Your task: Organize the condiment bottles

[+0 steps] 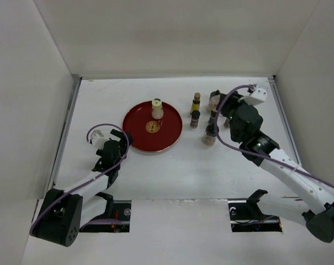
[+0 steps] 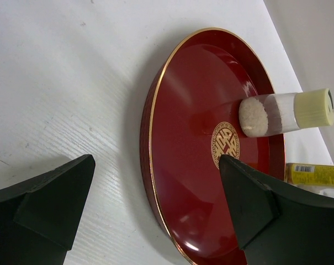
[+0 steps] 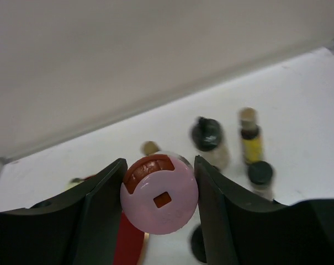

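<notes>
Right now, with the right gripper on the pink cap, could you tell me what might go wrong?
The right gripper pinches the pink-capped bottle by its round cap, so it may slip or swing. Close by, other bottles could be knocked over. The left gripper sits near the tray; a nudge might topple the cream-capped bottle.

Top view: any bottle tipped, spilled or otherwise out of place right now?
Nothing stands out. The cream-capped bottle stands upright on the red tray, the other bottles in view stand upright beside it on the table, and the right gripper holds the pink-capped bottle squarely by its cap. No spill visible.
</notes>
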`<control>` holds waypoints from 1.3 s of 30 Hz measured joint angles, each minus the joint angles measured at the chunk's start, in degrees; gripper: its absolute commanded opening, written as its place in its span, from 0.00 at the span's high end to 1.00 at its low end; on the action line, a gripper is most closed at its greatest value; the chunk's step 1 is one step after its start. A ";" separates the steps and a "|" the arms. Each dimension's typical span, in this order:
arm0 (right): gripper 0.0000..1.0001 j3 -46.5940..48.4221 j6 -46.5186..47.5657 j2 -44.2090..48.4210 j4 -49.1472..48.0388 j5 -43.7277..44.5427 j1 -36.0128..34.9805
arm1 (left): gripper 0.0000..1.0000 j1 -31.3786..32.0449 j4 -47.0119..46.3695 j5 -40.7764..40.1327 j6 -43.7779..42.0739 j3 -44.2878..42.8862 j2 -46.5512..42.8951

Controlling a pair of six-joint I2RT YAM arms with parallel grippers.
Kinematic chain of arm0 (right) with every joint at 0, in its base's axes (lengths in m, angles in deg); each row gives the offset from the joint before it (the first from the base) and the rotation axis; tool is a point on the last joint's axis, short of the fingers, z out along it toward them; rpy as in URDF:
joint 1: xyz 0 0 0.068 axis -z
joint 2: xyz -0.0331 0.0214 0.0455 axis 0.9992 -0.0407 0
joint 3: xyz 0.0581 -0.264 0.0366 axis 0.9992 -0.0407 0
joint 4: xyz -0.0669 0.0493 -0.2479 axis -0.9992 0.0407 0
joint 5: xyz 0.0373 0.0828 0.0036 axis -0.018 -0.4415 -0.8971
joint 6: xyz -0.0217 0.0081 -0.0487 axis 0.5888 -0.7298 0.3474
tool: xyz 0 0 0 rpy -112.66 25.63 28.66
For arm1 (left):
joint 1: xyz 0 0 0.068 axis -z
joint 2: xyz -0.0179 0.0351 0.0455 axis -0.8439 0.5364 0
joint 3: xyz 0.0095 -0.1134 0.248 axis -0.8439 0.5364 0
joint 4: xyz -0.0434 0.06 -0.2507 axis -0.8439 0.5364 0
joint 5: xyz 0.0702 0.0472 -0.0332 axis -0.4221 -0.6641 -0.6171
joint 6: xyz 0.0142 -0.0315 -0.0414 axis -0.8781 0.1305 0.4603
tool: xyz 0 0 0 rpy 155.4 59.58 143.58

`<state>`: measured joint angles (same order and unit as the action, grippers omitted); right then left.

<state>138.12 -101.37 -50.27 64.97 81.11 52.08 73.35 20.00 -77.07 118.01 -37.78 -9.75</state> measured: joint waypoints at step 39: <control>0.62 44.04 2.08 -67.30 -4.22 -17.35 -8.66 | 0.00 0.00 -1.18 0.87 0.02 0.02 1.01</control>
<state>182.17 -99.30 -117.57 60.75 63.75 43.42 73.35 18.82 -76.20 118.03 -37.75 -8.74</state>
